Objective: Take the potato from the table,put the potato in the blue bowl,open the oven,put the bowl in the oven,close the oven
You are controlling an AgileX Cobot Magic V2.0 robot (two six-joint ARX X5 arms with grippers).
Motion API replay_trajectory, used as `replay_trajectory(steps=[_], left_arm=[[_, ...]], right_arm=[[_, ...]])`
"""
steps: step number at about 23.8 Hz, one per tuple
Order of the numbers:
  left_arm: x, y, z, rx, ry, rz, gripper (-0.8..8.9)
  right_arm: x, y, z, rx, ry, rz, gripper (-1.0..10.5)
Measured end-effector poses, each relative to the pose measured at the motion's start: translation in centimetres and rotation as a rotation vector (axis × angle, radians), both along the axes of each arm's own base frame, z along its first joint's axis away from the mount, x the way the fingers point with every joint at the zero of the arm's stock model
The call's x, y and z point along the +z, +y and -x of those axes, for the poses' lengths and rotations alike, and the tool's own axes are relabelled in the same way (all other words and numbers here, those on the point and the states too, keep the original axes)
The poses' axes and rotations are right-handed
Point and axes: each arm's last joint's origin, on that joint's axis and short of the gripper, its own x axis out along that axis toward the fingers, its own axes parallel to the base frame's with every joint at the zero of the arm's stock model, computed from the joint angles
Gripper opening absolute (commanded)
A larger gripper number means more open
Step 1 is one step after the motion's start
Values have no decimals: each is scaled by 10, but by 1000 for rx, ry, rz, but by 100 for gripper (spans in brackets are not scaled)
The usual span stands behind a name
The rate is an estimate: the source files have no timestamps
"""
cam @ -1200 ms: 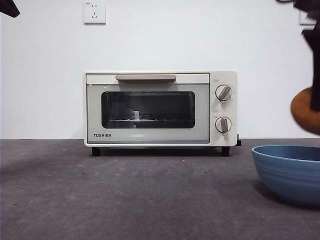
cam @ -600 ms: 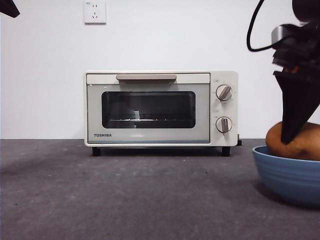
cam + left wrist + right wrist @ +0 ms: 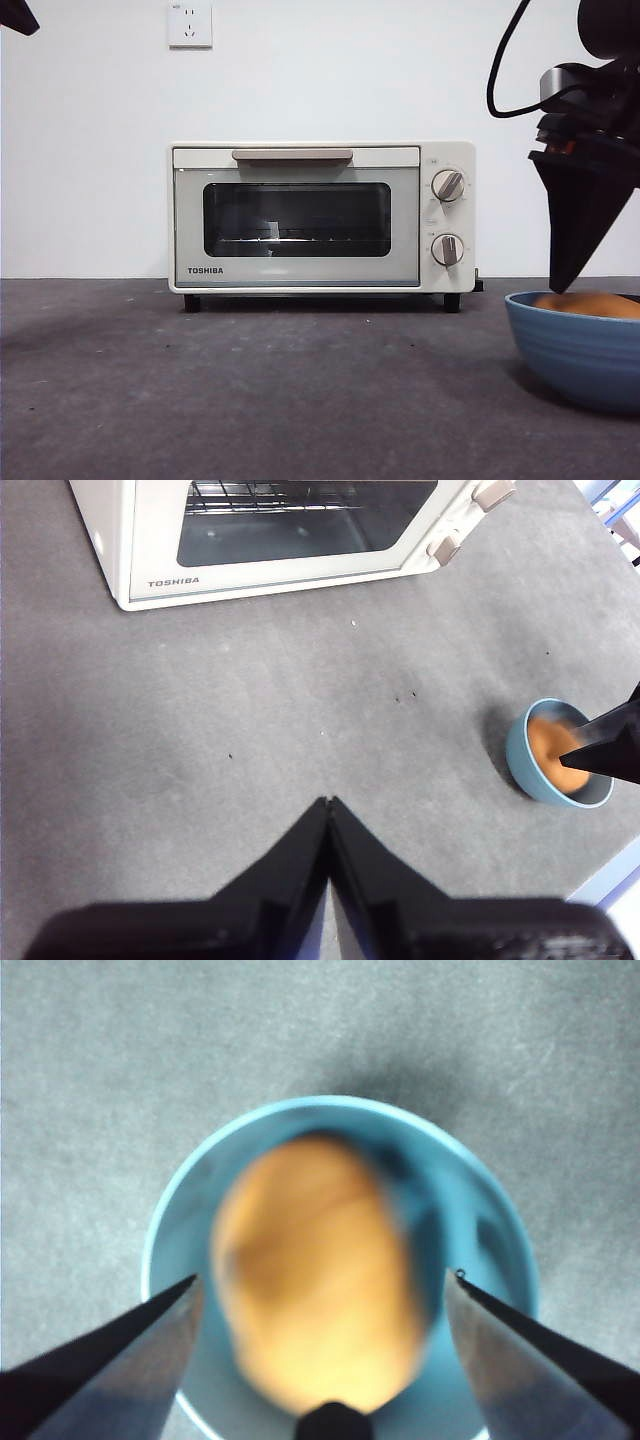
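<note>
The orange-brown potato (image 3: 315, 1275) lies inside the blue bowl (image 3: 480, 1220), free of any grip; from the front only its top (image 3: 588, 303) shows above the bowl's rim (image 3: 570, 345) at the right edge. My right gripper (image 3: 325, 1285) hangs just above the bowl, open, one jaw on each side of the potato; a dark jaw (image 3: 578, 215) points down at it. The cream TOSHIBA oven (image 3: 320, 218) stands at the back with its door closed. My left gripper (image 3: 328, 805) is shut and empty, high over the table (image 3: 250, 390), well left of the bowl (image 3: 555, 755).
A wall socket (image 3: 189, 24) sits on the white wall above the oven. The right arm's black cable (image 3: 500, 70) loops at the upper right. A black tip (image 3: 15, 15) shows at the top left corner. The table's edge (image 3: 605, 885) runs well behind the bowl.
The potato came down from the air into the bowl and was let go. The right gripper opened and has come down toward the bowl. The left arm has not moved.
</note>
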Motion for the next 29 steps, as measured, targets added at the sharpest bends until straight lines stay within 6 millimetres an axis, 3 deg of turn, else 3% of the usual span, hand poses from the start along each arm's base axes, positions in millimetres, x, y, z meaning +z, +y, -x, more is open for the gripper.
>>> replay_trajectory(steps=[6,9,12,13,17,20,21,24,29], left_arm=[[0,0,0,0,0,0,-4],[0,0,0,0,0,0,-4],[0,0,0,0,0,0,-5],[0,0,0,0,0,0,-5],[0,0,0,-2,0,1,-5],[-3,-9,-7,-35,11,11,-5],[-5,-15,-13,-55,12,17,-5],[-12,-37,-39,-104,-11,53,-5],[-5,-61,-76,-132,-13,88,-5]], right_arm=[[3,1,1,7,24,-22,415],[27,2,-3,7,17,-25,428],[57,1,-2,16,10,-13,718],[63,0,0,21,14,0,757],[77,-6,15,27,67,82,760],[90,-13,41,49,76,93,746],[97,-16,52,54,61,88,656],[115,-27,84,41,-30,56,-37],[131,-38,118,-6,-166,-7,-8]])
